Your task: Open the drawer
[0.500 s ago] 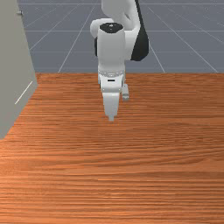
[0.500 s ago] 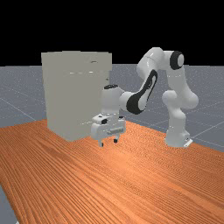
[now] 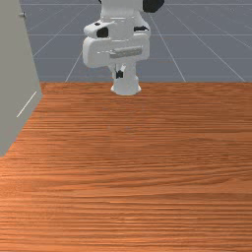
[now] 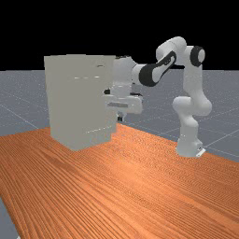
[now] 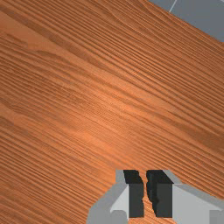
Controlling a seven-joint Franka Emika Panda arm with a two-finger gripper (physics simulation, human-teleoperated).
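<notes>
From my end, the gripper (image 3: 119, 75) hangs above the wooden table (image 3: 147, 197), pointing down, with the arm (image 4: 168, 65) reaching in behind it. The fingers stand nearly together in the wrist view; I see a thin strip of wood grain between the dark pads (image 5: 136, 199), so the gripper (image 5: 146, 188) is a touch apart and holding nothing.

The pale grey cabinet (image 4: 77, 102), which should hold my drawer, stands on the table, well apart from the gripper toward the front view's left. In the far view the hand overlaps the cabinet's edge on the far view's right, with the fingers just past that edge and well below the cabinet's top. I can't tell which part is the drawer or how far out it sits. A small handle-like piece (image 3: 22, 15) juts from the cabinet's edge, higher in the front view than the fingers and off to that view's left.

The arm's base (image 4: 189, 147) is on the far view's right of the gripper, and past the table's edge my wrist camera catches a corner of grey floor (image 5: 203, 15)
</notes>
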